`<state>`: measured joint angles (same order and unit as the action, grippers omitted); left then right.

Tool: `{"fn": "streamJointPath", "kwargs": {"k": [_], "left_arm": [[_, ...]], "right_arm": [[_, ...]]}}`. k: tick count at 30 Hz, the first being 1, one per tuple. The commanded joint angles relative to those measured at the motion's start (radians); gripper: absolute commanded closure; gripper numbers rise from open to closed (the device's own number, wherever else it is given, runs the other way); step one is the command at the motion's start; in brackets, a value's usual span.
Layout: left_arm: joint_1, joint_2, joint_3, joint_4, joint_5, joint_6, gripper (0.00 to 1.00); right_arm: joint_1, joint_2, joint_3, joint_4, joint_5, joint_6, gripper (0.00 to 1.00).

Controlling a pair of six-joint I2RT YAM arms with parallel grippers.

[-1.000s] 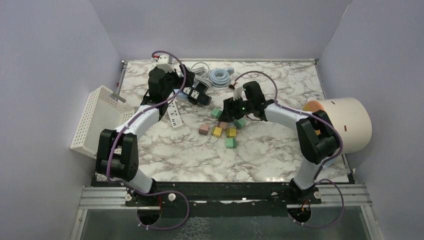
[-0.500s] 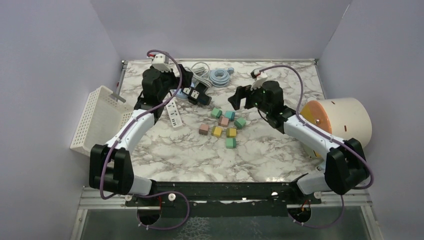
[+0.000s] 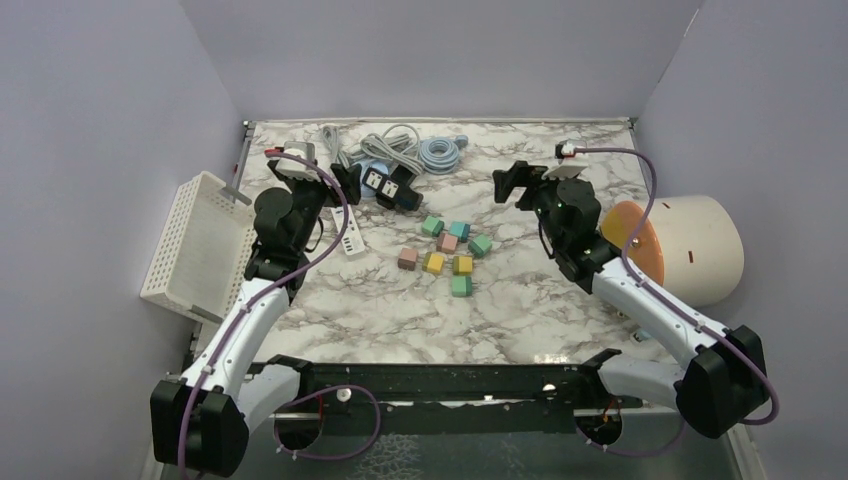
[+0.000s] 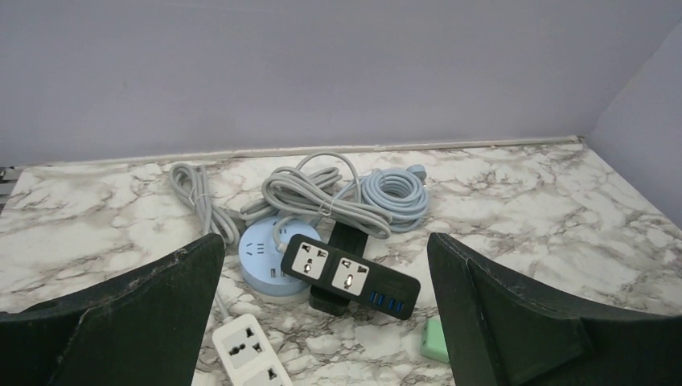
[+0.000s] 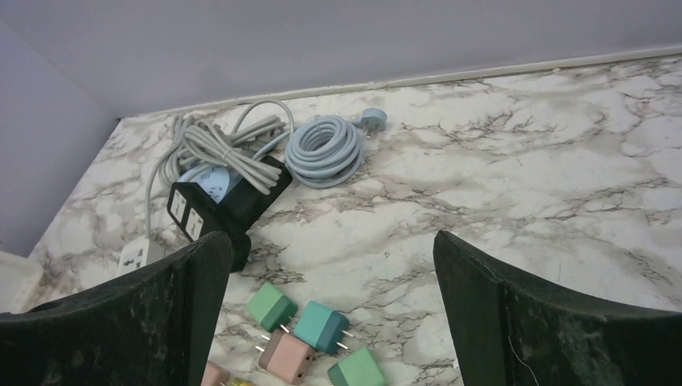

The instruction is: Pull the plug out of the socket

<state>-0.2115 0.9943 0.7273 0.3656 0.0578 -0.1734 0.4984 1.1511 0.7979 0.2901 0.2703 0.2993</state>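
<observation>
The socket is a black power strip with two white outlets, lying tilted across a round blue socket; nothing is plugged into its outlets. Several coloured cube plugs lie loose on the marble at mid-table; a teal plug and a green plug show in the right wrist view. My left gripper hangs open just left of the black socket, holding nothing. My right gripper is open and empty, up and right of the plugs.
A white power strip lies below-left of the black one. Grey cable bundles and a blue coiled cable sit at the back. A white basket hangs off the left edge; a cream cylinder with an orange lid lies on the right.
The right gripper has opened and pulled back to the right from the plugs, and a teal plug lies where it was. The left arm has drawn back toward the left.
</observation>
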Motion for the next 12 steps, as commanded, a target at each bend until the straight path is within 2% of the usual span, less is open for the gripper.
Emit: {"fn": "streamJointPath", "kwargs": {"k": [1,6,12], "left_arm": [[-0.002,-0.029,-0.017,0.042,-0.067,0.061,0.01],[-0.003,-0.047,-0.023,0.042,-0.094,0.066,0.01],[-0.003,-0.069,-0.031,0.035,-0.110,0.069,0.01]], "right_arm": [[0.008,0.016,0.000,0.020,0.081,0.026,0.00],[0.008,0.026,0.000,0.046,0.038,0.004,0.00],[0.008,0.007,-0.021,0.085,-0.089,-0.049,0.00]]}}
